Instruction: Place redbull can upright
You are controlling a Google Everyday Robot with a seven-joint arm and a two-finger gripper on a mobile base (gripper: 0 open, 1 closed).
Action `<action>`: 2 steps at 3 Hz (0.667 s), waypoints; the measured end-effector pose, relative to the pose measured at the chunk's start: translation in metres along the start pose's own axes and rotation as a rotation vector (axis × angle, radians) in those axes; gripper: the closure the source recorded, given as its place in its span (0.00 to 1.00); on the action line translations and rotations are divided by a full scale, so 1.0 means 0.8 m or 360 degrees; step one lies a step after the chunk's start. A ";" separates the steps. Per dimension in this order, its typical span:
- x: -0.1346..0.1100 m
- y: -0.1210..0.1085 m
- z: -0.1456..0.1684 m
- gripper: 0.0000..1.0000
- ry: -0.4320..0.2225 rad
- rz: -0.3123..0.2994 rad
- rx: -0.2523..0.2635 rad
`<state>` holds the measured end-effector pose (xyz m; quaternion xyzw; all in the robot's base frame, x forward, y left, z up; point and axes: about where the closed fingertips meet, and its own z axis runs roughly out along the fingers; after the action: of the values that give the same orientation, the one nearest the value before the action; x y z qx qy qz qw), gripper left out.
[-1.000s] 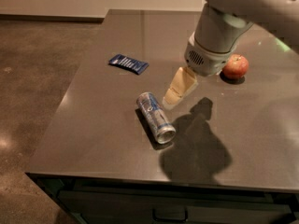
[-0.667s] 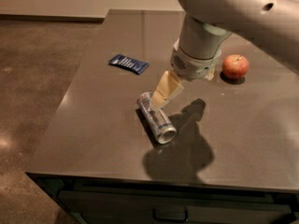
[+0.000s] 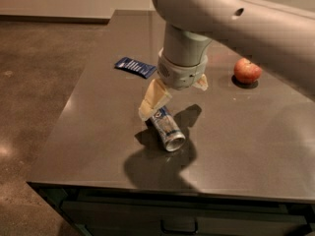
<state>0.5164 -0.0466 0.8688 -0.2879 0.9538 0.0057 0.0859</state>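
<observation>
Arm (image 3: 236, 18): smooth pale-grey shell, two dark holes, cylindrical wrist (image 3: 183, 58). Gripper (image 3: 173, 100), low over the table (image 3: 256, 146): cream wedge-shaped jaws, apart.

Shiny metal redbull can (image 3: 166, 127); pincer (image 3: 172, 101) over it — matt cream plastic; glossy table (image 3: 246, 141).

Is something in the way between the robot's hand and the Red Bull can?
Nothing visible is. The gripper hangs right above the far end of the lying redbull can. The blue packet and the apple lie well aside.
</observation>
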 end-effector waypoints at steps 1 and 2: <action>-0.004 0.015 0.016 0.00 0.0069 0.0002 0.0008; 0.000 0.021 0.029 0.00 0.0135 0.0023 0.0019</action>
<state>0.5111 -0.0314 0.8454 -0.2805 0.9586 -0.0117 0.0471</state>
